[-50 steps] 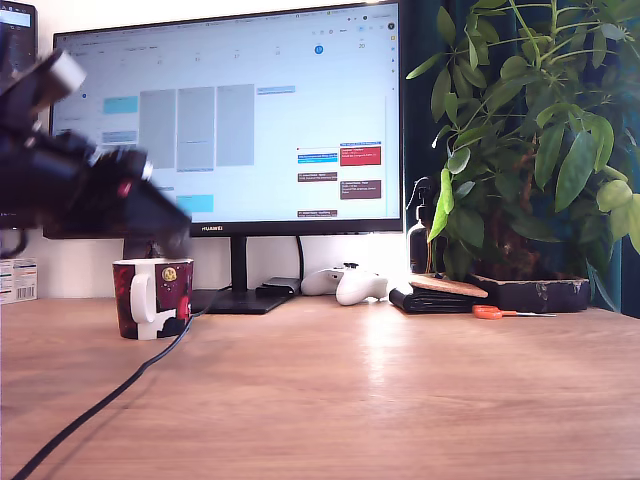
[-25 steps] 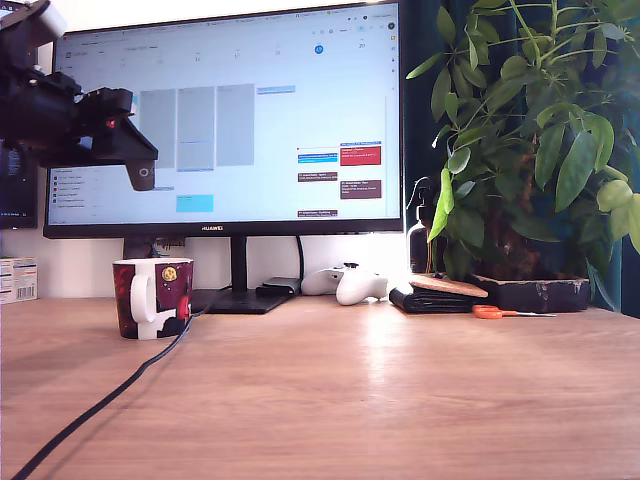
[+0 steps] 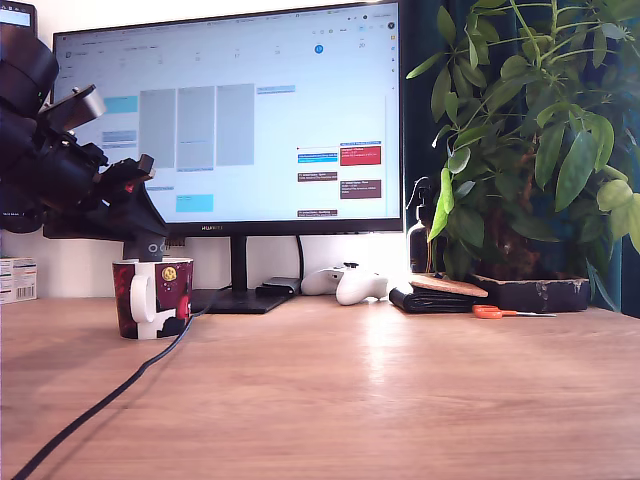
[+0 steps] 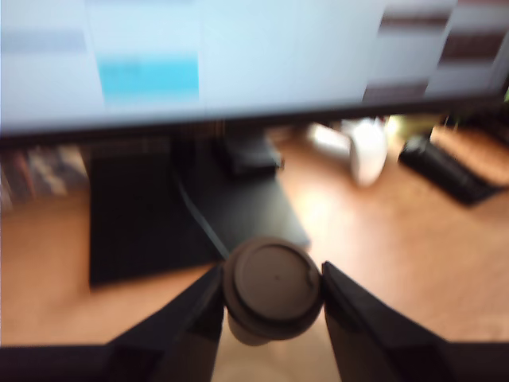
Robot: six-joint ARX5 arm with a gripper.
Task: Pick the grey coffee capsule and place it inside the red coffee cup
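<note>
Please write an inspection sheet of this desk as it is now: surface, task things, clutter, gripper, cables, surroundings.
Surface: wooden desk, bare in the foreground apart from one cable.
Job's things: grey coffee capsule held between the fingers, lid facing the wrist camera; red coffee cup upright at the exterior view's left, white handle toward the camera.
Clutter: white game controller, dark wallet-like item, orange-handled scissors, small box at the exterior view's left edge.
Grippers: gripper shut on the capsule, just above the cup's rim.
Cables: black cable running across the desk past the cup.
Surroundings: lit monitor behind; potted plant at the exterior view's right.
</note>
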